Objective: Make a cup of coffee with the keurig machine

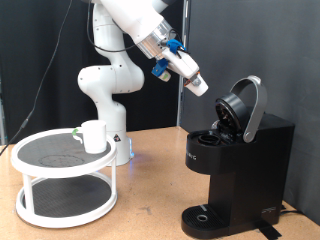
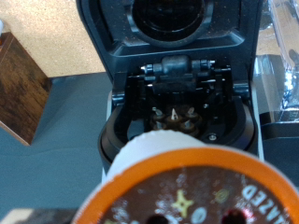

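White arm angled down toward the exterior view's right, end effector (image 1: pixel 199 86) raised in mid-air.

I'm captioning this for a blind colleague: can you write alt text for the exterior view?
A white robot arm holds its gripper above the keurig machine, whose lid stands open. The cup sits on a white two-tier stand at the exterior view's left.

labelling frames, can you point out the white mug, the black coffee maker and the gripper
white cylindrical mug (image 1: pixel 94 136), exterior view, middle of its side wall
boxy matte-black coffee maker (image 1: pixel 240 165), exterior view, front of its body
gripper (image 1: pixel 199 86), exterior view, tip of the white fingers
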Tool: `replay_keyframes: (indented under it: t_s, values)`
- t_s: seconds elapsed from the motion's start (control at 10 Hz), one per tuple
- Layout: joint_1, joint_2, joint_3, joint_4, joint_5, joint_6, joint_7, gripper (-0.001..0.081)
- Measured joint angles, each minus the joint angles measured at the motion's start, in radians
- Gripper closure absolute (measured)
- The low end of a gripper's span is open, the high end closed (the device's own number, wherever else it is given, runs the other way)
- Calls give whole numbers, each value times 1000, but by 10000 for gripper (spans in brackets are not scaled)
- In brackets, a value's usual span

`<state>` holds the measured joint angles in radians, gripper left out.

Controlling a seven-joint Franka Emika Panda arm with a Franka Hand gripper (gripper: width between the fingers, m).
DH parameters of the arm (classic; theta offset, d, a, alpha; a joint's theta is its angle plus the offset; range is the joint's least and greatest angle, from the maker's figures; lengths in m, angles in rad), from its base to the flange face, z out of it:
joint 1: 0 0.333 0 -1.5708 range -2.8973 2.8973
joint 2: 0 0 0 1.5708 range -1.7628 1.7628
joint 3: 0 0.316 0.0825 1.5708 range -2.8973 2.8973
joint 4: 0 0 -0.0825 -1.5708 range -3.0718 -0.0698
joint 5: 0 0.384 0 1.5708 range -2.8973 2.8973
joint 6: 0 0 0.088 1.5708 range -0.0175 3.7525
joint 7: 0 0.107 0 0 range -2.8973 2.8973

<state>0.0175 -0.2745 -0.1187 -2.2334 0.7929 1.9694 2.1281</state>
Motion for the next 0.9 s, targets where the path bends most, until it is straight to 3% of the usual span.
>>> replay_keyframes:
  t_s: [0.5,0.9]
  values:
    - [1,53,76,-7,-119,86,80,418]
    - [1,108,115,-20,-132,152,80,418]
